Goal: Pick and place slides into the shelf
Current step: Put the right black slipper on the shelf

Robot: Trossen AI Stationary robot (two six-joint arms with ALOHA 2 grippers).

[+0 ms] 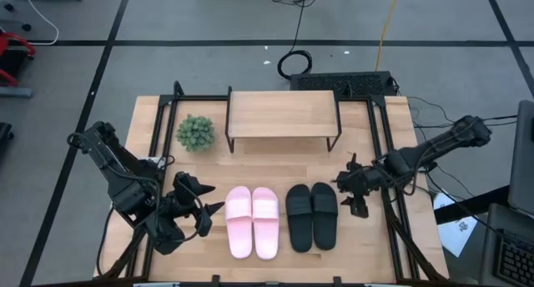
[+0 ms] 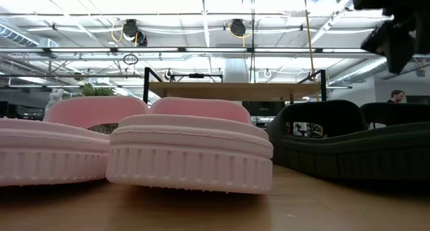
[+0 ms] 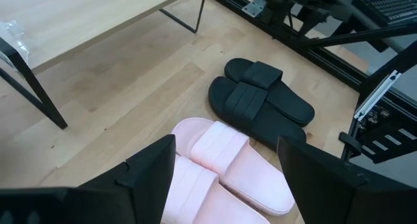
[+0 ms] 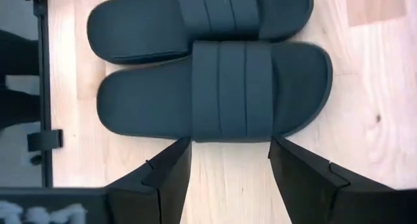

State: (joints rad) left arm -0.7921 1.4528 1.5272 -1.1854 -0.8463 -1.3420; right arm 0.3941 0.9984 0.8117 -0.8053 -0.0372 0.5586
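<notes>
High view, shelf (image 1: 284,113) top bare, slides (image 1: 282,219) paired on table (image 1: 367,254)

We note the pink slides (image 1: 252,221) and black slides (image 1: 312,215) paired side by side, flat on the tabletop (image 1: 275,166), soles down; the wooden shelf (image 1: 284,115) stands behind them.

**Clearance around slides and shelf**

Pink pair (image 1: 252,221) and black pair (image 1: 312,215) lie side by side near the tabletop's (image 1: 275,166) front edge, narrow gap between pairs. Bare wood separates them from the shelf (image 1: 283,114) at the rear edge. Potted plant (image 1: 195,133) stands just beside the shelf's left end. Space under the shelf plank open.
</notes>
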